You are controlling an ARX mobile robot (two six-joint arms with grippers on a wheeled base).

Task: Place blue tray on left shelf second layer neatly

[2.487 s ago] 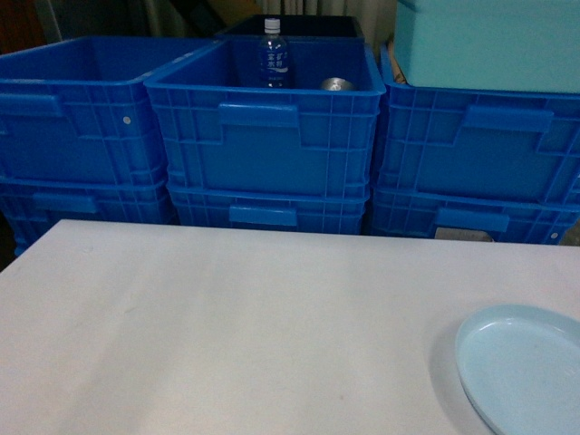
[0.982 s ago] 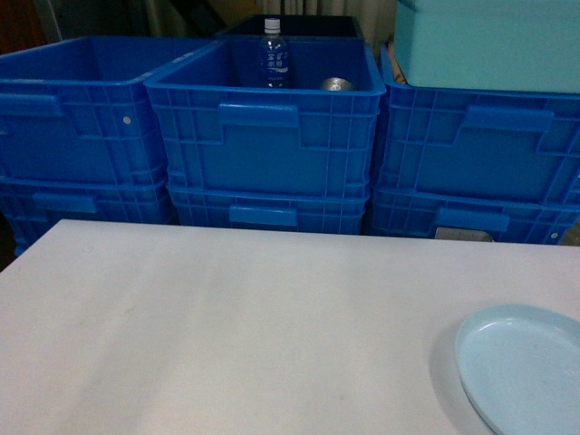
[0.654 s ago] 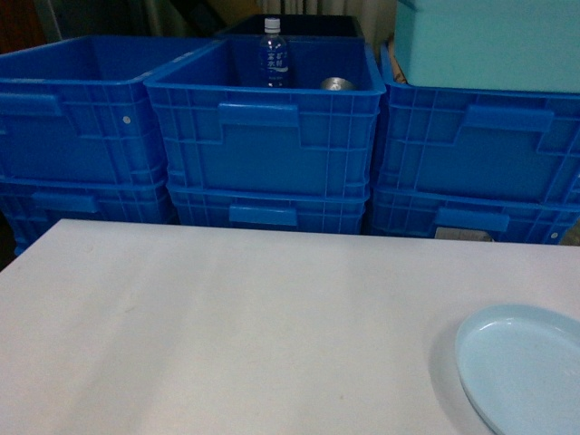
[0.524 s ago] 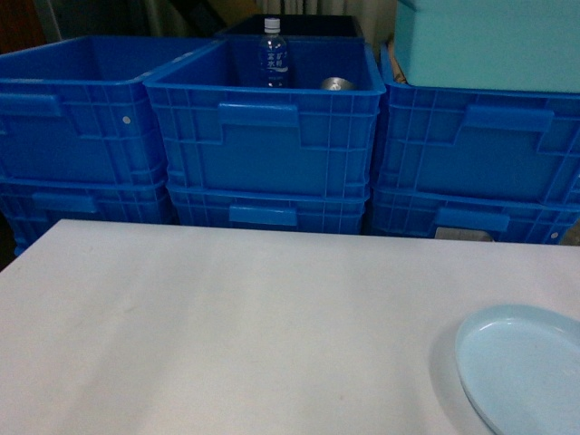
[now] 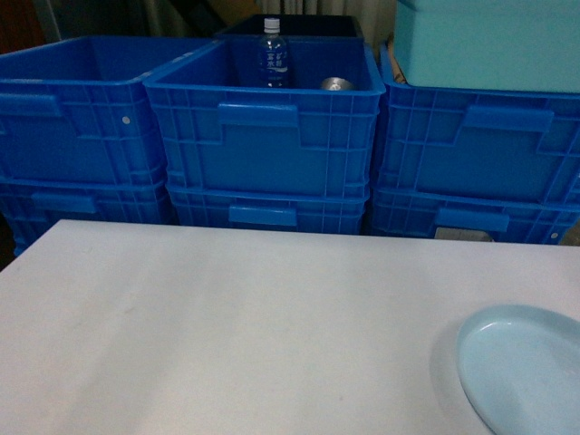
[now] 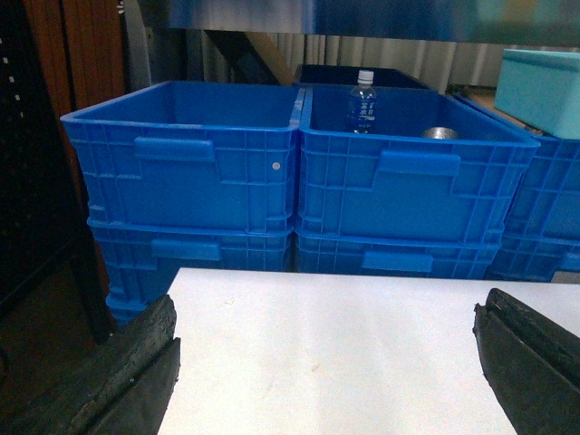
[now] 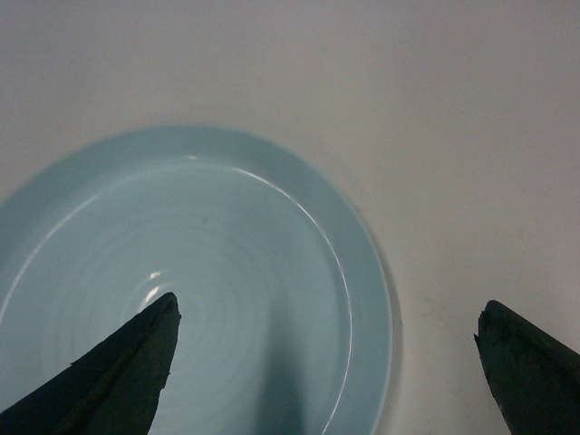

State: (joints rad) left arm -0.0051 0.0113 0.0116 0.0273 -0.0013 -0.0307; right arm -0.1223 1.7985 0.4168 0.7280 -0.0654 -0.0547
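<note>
My right end effector (image 7: 326, 362) hangs open over the blue tray (image 7: 208, 281) (glossy, light, likely slippery), so I'd pinch its raised rim.

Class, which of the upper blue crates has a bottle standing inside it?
The middle upper crate: a bottle stands in it; the left one looks empty.

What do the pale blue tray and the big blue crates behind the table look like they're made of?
The blue tray looks like smooth, glossy plastic or glazed ceramic: small highlights and faint concentric rings leave it open. The crates look like molded rigid plastic, semi-matte, with ribbed walls and molded handles.
</note>
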